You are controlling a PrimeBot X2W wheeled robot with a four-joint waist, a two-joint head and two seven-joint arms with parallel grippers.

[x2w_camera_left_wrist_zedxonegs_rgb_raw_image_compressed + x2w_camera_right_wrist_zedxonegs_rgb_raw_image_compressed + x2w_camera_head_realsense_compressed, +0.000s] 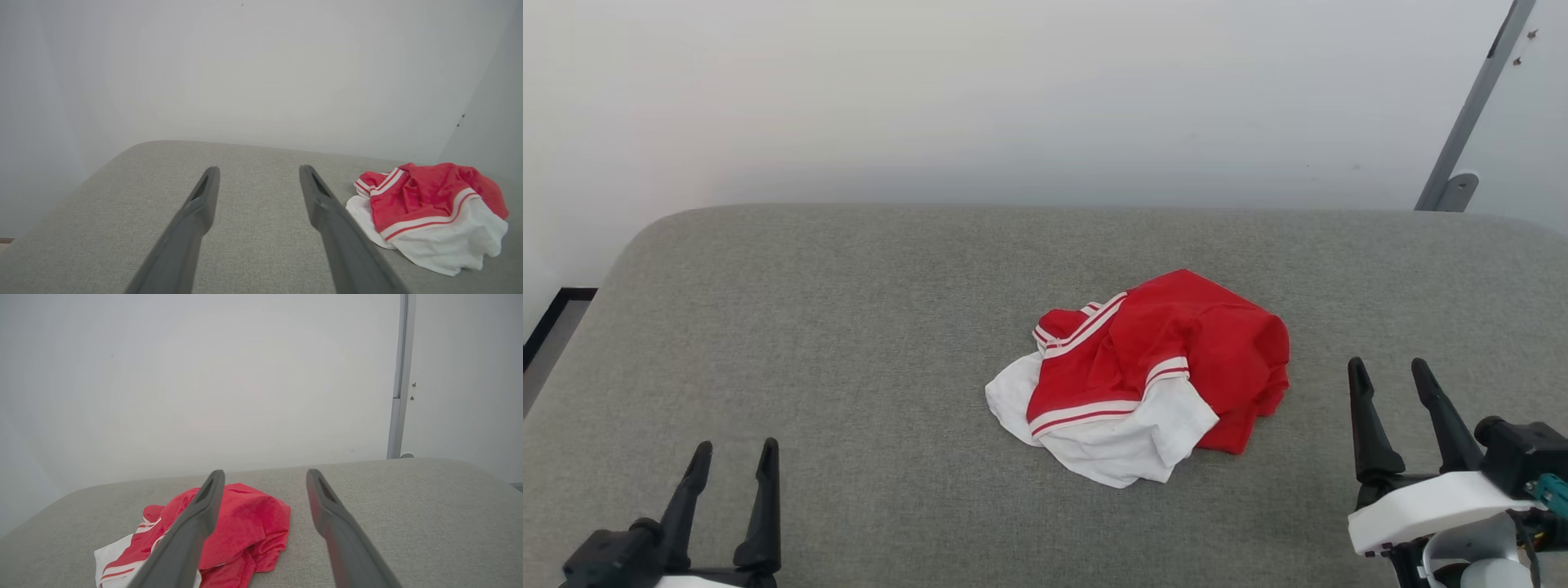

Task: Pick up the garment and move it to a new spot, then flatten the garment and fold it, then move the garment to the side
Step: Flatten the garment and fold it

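The crumpled red jersey T-shirt with white sleeves and striped trim (1152, 376) is bunched on itself, so much of its cloth lies folded under and hidden, and its neck opening cannot be made out. In the right wrist view one long dark finger (190, 535) of the right gripper (1388, 366) covers its middle, and the bottom edge cuts off its white part. In the head view the bottom edge cuts the base of the left gripper (735, 447), and the right gripper's white wrist (1429, 506) runs off the corner. The slanted grey metal post (1470, 106) is cut by the top edge; the small dark marks (1533, 34) beside it are too small to tell. The grey woven padded surface (849, 343) runs off left, right and bottom.
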